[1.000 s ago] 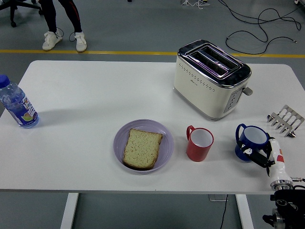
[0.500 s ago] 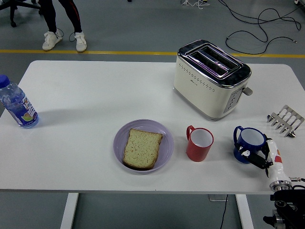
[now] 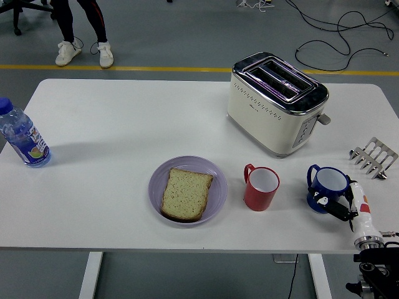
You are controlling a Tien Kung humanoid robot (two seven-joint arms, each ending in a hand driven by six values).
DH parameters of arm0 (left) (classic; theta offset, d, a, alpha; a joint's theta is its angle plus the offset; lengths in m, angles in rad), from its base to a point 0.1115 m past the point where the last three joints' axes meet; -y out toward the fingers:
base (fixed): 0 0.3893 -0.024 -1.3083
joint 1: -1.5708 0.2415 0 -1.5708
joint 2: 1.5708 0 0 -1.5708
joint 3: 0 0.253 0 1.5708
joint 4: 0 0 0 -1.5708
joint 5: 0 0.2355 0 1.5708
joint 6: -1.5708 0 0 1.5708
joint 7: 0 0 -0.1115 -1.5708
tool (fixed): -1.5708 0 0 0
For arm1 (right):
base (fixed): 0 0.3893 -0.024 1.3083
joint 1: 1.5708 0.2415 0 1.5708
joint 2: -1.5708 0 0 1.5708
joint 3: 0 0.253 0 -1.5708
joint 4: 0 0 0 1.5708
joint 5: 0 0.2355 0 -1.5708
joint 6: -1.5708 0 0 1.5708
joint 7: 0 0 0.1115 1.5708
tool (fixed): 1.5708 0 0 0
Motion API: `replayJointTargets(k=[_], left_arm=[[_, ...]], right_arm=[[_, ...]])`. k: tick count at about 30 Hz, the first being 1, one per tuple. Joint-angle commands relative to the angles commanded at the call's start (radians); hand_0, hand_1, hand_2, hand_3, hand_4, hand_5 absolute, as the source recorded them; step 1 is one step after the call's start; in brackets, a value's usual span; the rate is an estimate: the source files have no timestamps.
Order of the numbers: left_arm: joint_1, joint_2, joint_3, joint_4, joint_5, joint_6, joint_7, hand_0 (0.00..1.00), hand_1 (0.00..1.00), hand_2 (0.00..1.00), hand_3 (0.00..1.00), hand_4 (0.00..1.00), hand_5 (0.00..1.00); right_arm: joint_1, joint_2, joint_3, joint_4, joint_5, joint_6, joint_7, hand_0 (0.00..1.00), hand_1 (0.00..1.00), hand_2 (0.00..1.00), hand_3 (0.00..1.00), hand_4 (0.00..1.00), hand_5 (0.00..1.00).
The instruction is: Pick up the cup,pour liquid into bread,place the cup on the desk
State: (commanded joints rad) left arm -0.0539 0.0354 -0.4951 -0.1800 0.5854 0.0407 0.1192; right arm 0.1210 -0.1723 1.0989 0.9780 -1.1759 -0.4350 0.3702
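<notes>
At right — robot hand (image 3: 340,206) fingers curled against the blue cup (image 3: 328,185).

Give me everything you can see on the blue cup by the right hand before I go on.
The blue cup stands upright on the white table near its front right corner, right of the red cup. It is glossy dark blue outside and pale inside, with a loop handle pointing left, away from the arm. No liquid can be made out inside. The right robot hand is at its near right side, dark fingers against the lower wall; whether they grip it firmly cannot be told.
</notes>
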Motion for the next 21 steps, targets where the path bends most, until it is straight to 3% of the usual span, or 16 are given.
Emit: replayJointTargets(k=[1,6,7,21], left_arm=[[0.0,0.0,0.0,0.0,0.0,0.0,0.0,0.672,0.71,0.736,0.654,0.41,0.944],[0.001,-0.001,-0.002,0.0,0.001,0.0,0.0,0.672,0.71,0.736,0.654,0.41,0.944],[0.001,-0.001,-0.002,0.0,0.001,0.0,0.0,0.672,0.71,0.735,0.655,0.41,0.945],[-0.003,0.0,-0.015,0.0,0.012,0.0,0.002,0.671,0.71,0.735,0.654,0.409,0.943]], right_arm=[[0.0,0.0,0.0,-0.001,-0.002,0.0,-0.001,0.748,0.644,0.734,0.846,0.863,0.059],[-0.001,0.0,0.002,-0.003,-0.009,-0.006,0.001,0.748,0.644,0.734,0.846,0.863,0.059],[-0.001,0.0,0.002,-0.003,-0.01,-0.007,0.001,0.76,0.661,0.766,0.893,0.886,0.045],[0.003,0.003,0.007,-0.006,-0.034,-0.011,-0.001,0.806,0.702,0.836,0.955,0.914,0.03]])
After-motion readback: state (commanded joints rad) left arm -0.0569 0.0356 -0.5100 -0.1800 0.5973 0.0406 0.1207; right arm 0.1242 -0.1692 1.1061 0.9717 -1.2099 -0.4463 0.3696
